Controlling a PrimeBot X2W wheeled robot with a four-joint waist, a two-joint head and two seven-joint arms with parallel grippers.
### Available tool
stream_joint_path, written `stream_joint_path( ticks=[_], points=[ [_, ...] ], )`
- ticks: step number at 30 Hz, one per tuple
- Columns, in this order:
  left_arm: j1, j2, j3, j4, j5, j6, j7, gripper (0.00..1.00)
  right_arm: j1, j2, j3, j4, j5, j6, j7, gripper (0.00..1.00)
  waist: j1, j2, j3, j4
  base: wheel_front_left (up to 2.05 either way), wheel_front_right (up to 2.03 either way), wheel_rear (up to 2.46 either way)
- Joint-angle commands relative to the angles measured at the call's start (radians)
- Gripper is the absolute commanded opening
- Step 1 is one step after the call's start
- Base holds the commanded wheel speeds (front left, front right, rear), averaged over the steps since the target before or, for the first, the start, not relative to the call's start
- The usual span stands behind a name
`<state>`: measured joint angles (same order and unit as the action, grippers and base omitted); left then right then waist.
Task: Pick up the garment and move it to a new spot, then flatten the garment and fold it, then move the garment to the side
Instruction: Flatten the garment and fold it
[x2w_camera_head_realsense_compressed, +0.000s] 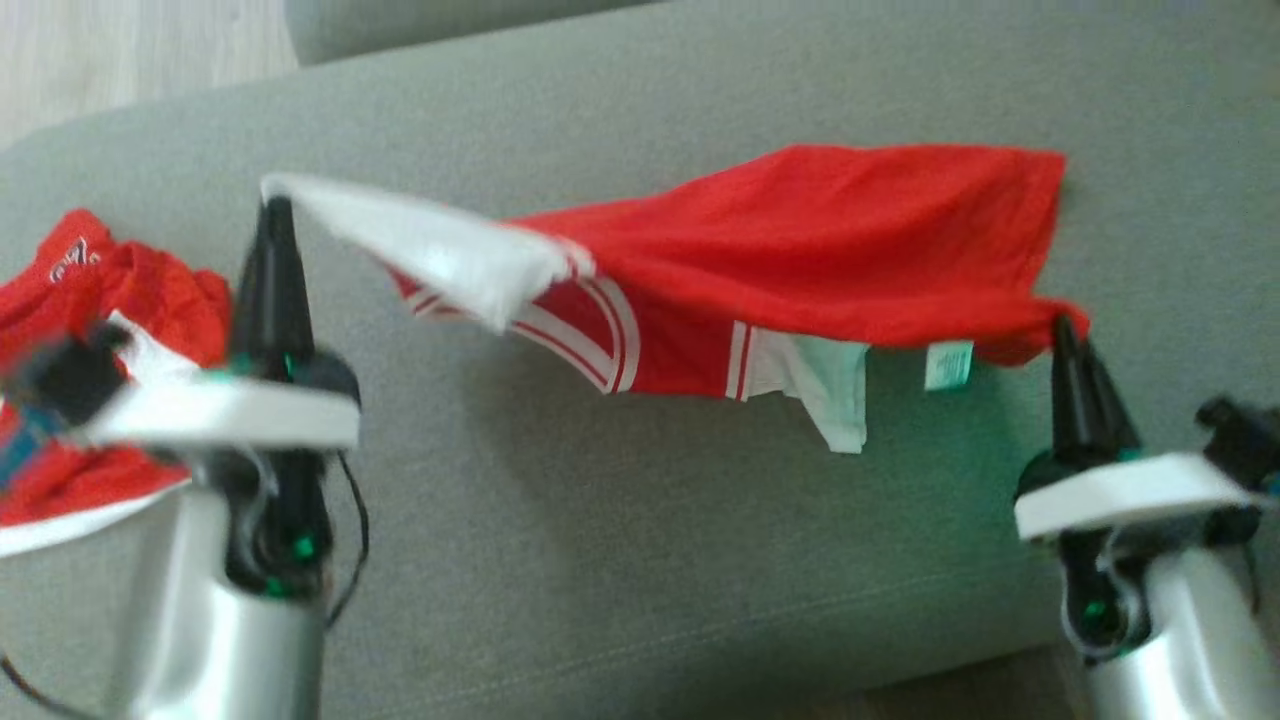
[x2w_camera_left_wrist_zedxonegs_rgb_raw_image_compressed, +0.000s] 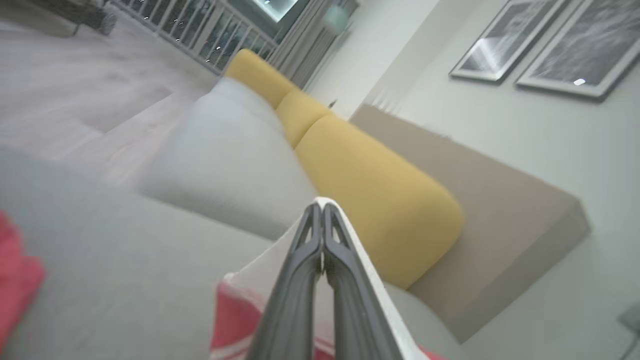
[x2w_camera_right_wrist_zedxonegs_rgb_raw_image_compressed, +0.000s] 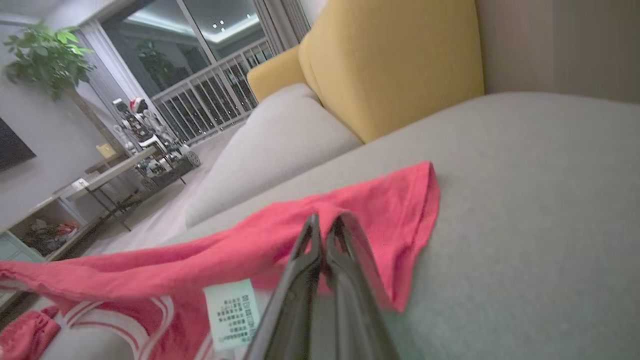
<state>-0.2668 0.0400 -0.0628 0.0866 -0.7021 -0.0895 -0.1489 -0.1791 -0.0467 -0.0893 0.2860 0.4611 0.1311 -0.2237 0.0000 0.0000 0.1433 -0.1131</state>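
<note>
Two corners of the limp, seemingly light garment (x2w_camera_head_realsense_compressed: 800, 250), hung just above the sofa seat (x2w_camera_head_realsense_compressed: 600, 560), are pinched in closed jaws: left jaws on the white corner, right jaws on the red.

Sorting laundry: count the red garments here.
2. One red-and-white garment hangs between left gripper and right gripper; a second red garment lies crumpled far left. Others may be hidden.

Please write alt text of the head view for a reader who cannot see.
A red and white garment is stretched over a grey sofa seat: the left pincer grips its white end, the right pincer a red corner. Another red garment lies far left.
</note>
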Motion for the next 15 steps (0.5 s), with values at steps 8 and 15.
stream_joint_path(
  ticks=[8,15],
  points=[
    [-0.341,0.043,0.037,-0.153,-0.088,0.056,0.210,0.00,-0.256,-0.004,-0.088,-0.254,0.054,0.000,0.322,0.00,0.0000,0.0000,-0.055,-0.011,0.00,0.00,0.00],
    [-0.672,0.091,0.028,0.047,-0.080,0.106,0.320,0.00,-0.621,-0.004,-0.167,-0.095,0.022,0.000,0.477,0.00,0.0000,0.0000,0.062,-0.007,0.00,0.00,0.00]
  ],
)
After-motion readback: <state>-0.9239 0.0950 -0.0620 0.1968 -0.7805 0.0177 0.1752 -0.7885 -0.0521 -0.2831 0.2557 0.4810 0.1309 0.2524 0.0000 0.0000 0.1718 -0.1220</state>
